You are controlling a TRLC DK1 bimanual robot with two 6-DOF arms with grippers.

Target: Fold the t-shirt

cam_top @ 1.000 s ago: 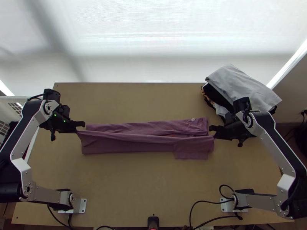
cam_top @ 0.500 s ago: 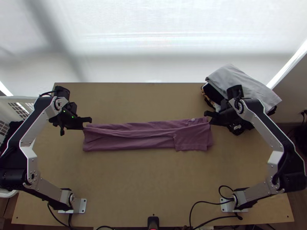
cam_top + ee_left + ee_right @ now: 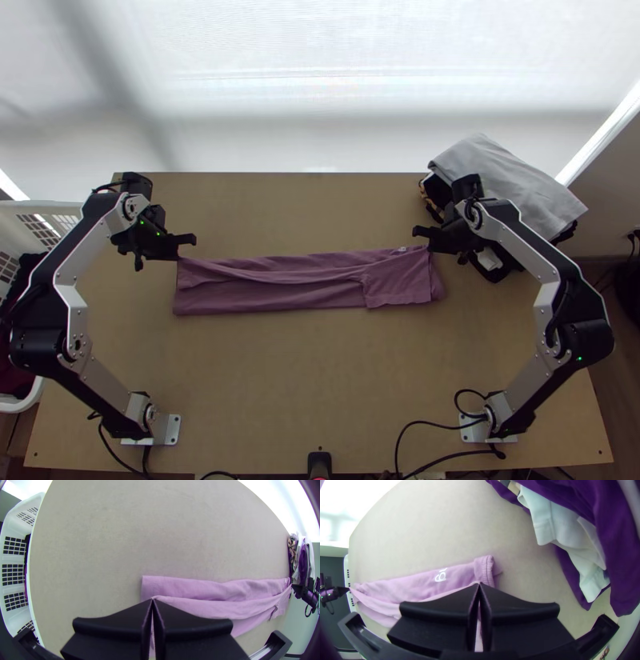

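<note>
Left end effector angled downward

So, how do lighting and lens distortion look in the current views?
Top view: the white backdrop glows brightly, a soft grey shadow band slanting down its left part; gentle shading marks the T-shirt's folds. Left wrist view: glare at upper right, dark corners, laundry basket visibly bowed. Right wrist view: blown-out glare at upper left, tabletop edge curved.
</note>
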